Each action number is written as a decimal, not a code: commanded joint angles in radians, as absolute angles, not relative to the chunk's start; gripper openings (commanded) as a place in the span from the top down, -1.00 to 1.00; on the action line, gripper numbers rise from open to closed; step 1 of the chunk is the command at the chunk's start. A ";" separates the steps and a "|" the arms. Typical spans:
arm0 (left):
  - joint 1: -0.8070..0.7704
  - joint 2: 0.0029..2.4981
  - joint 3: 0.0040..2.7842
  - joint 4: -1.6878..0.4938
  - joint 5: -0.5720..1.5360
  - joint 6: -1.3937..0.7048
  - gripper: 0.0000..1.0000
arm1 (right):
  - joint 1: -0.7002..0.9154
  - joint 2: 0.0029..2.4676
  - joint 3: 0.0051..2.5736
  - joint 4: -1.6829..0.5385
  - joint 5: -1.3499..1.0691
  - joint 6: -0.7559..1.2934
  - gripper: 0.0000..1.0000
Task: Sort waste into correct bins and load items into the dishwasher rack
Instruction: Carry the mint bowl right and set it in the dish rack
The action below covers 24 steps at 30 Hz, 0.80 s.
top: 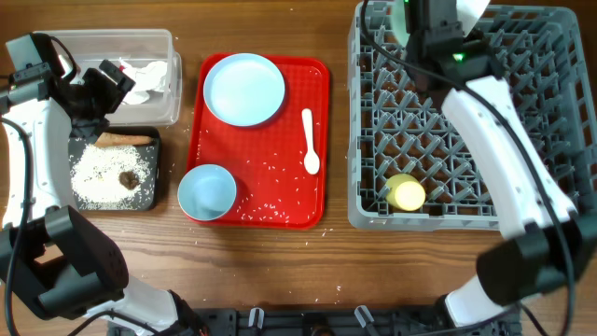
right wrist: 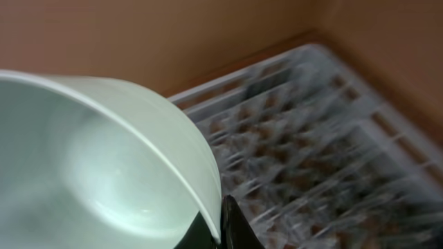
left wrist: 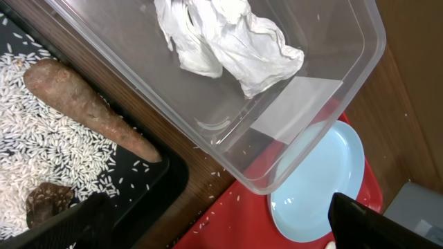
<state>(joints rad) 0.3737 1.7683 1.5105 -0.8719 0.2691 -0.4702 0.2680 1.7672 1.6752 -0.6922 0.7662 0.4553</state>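
Note:
My left gripper point(top: 105, 84) point(left wrist: 218, 211) is open and empty, hovering over the near edge of the clear tub point(top: 171, 93) point(left wrist: 304, 149), which holds the crumpled napkin point(top: 149, 75) point(left wrist: 228, 41). The black tray point(top: 155, 163) point(left wrist: 163, 183) holds rice point(top: 93, 173) point(left wrist: 41, 138), the brown stick point(top: 126, 140) point(left wrist: 90, 111) and the brown lump point(top: 128, 178) point(left wrist: 45, 200). My right gripper point(top: 424, 23) point(right wrist: 223, 221) is shut on the rim of a pale green bowl point(right wrist: 90, 159) above the far side of the grey rack point(top: 522, 112) point(right wrist: 325, 138). The sachet is not visible.
The red tray point(top: 280, 168) carries the blue plate point(top: 244, 89) point(left wrist: 318, 187), the second bowl point(top: 207, 191), the white spoon point(top: 310, 140) and scattered rice. The yellow cup point(top: 407, 193) sits in the rack's near side. My right arm stretches across the rack.

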 commanded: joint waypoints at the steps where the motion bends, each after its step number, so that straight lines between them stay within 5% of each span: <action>1: 0.379 1.766 1.524 -0.872 0.280 -0.479 -1.00 | 0.276 1.926 1.675 -0.487 1.166 0.055 0.91; 5: 0.379 1.766 1.524 -0.872 0.280 -0.480 -0.99 | 0.276 2.112 1.675 -0.144 1.191 -0.362 0.92; 16: 0.379 1.766 1.524 -0.872 0.280 -0.479 -1.00 | 0.295 2.194 1.675 -0.127 1.171 -0.419 0.92; 24: 0.379 1.766 1.524 -0.872 0.280 -0.479 -1.00 | 0.369 2.194 1.675 -0.200 1.171 -0.419 0.08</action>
